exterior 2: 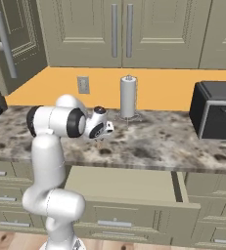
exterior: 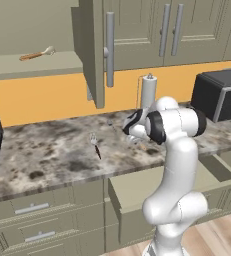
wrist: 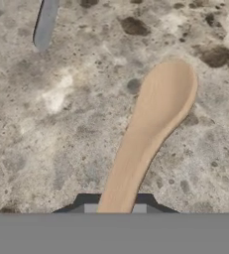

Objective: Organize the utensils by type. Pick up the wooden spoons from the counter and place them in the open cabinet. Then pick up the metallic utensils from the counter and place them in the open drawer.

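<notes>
A plain brown wooden spoon (wrist: 148, 139) lies flat on the mottled grey, brown and white stone counter (wrist: 61, 124). Its oval bowl points away from the hand, and its slim handle runs down between the dark fingertips (wrist: 90, 208) of the gripper (wrist: 115, 208), which are drawn in narrow against the handle's two sides. The handle's near end is cut off at the bottom of the hand view. A smooth grey metal handle (wrist: 45, 24) lies well apart, its far end out of frame. The white arm folds at the elbow, with the hand reaching down to the counter above the open drawer (exterior 2: 124, 183). A fork (exterior: 95, 145) lies on the counter. An orange-brown spoon (exterior: 37, 54) rests on the open cabinet's (exterior: 94, 50) shelf.
</notes>
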You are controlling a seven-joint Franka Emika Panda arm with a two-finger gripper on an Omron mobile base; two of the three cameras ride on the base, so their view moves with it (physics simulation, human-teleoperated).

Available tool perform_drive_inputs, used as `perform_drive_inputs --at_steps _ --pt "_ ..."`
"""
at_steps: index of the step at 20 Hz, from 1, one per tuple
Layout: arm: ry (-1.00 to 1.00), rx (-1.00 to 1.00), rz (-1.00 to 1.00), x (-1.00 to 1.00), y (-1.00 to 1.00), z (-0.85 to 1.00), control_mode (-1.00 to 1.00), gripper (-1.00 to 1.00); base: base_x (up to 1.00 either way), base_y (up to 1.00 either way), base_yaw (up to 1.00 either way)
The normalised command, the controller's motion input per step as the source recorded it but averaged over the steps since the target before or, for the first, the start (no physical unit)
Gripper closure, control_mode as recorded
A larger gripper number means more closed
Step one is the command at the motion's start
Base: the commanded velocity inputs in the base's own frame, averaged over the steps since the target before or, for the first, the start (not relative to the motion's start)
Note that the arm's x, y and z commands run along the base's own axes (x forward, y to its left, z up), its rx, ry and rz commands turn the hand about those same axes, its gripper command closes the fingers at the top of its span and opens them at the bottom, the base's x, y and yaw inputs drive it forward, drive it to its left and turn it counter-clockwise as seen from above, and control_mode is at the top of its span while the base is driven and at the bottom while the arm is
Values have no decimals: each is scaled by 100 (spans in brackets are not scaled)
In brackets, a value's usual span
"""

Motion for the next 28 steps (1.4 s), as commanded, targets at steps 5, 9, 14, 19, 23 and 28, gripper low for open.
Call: perform_drive_inputs --at_steps 5,9,14,19,23,28 --pt "-9 4 0 -44 21 49 -100 100 0 0 0" --pt "-17 11 -1 -63 0 100 -100 100 0 0 0" --pt "-8 15 -2 -61 -4 100 -100 100 0 0 0" --pt "0 10 0 -50 -7 100 -100 100 0 0 0" --pt "7 -1 0 -87 -9 78 -100 100 0 0 0" --pt "2 -16 0 -100 -12 35 -100 100 0 0 0"
